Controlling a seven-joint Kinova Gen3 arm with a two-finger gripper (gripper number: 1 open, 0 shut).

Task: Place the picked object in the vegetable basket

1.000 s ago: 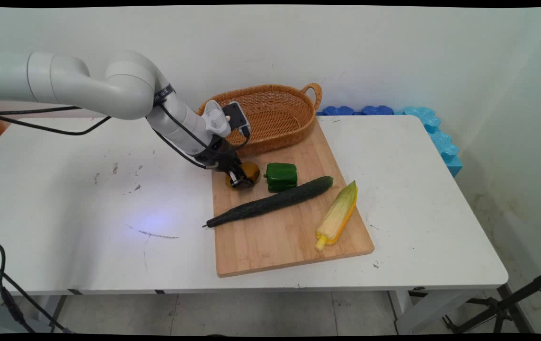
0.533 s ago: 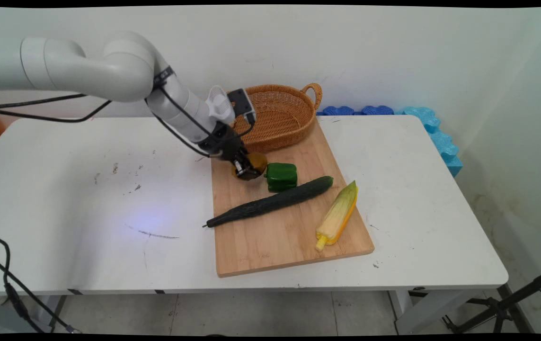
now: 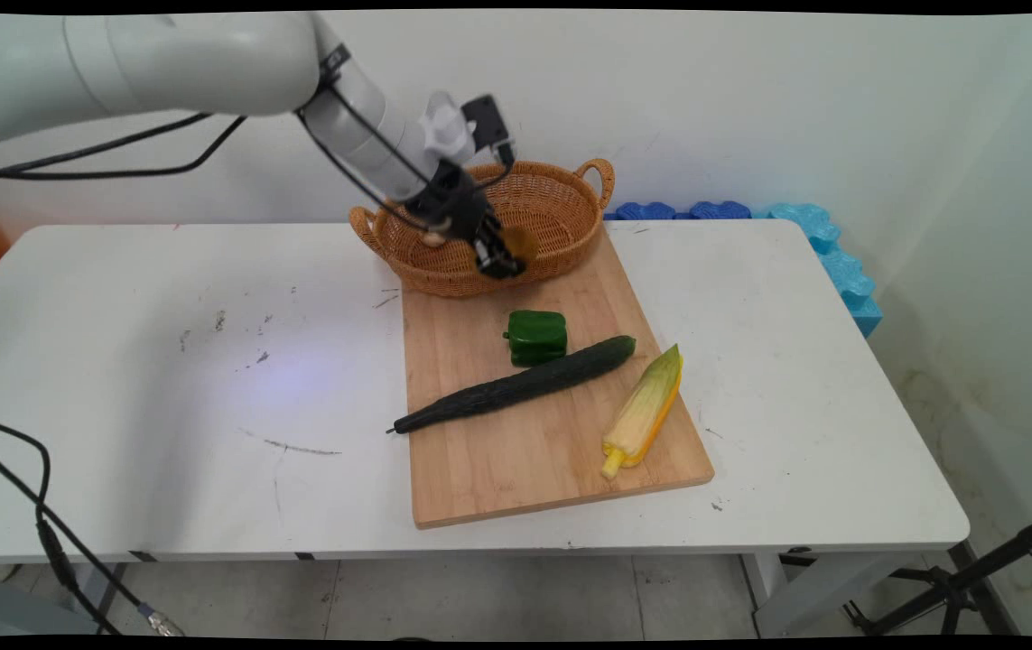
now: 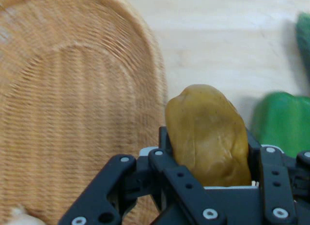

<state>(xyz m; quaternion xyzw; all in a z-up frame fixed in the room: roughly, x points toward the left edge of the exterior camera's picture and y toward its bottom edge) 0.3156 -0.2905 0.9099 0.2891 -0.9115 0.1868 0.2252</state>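
My gripper [image 3: 506, 255] [image 4: 208, 152] is shut on a brown-yellow potato [image 3: 520, 242] [image 4: 208, 133] and holds it in the air at the near rim of the wicker basket [image 3: 561, 194] [image 4: 72, 113]. In the hand view the potato sits between the black fingers, with the basket's woven bottom to its left and the wooden cutting board [image 3: 552, 442] [image 4: 218, 36] beyond. The green bell pepper [image 3: 536, 337] [image 4: 283, 121] lies on the board just below the gripper.
A long dark cucumber [image 3: 516, 385] lies slantwise across the board, with a corn cob [image 3: 644, 411] to its right. A small pale thing [image 3: 433, 238] [image 4: 17, 215] lies in the basket. Blue foam blocks [image 3: 804, 235] line the table's far right edge. Black cables hang at the left.
The gripper has lifted the potato off the board's far left corner and carried it up and right to the basket's near rim. The other vegetables have not moved.
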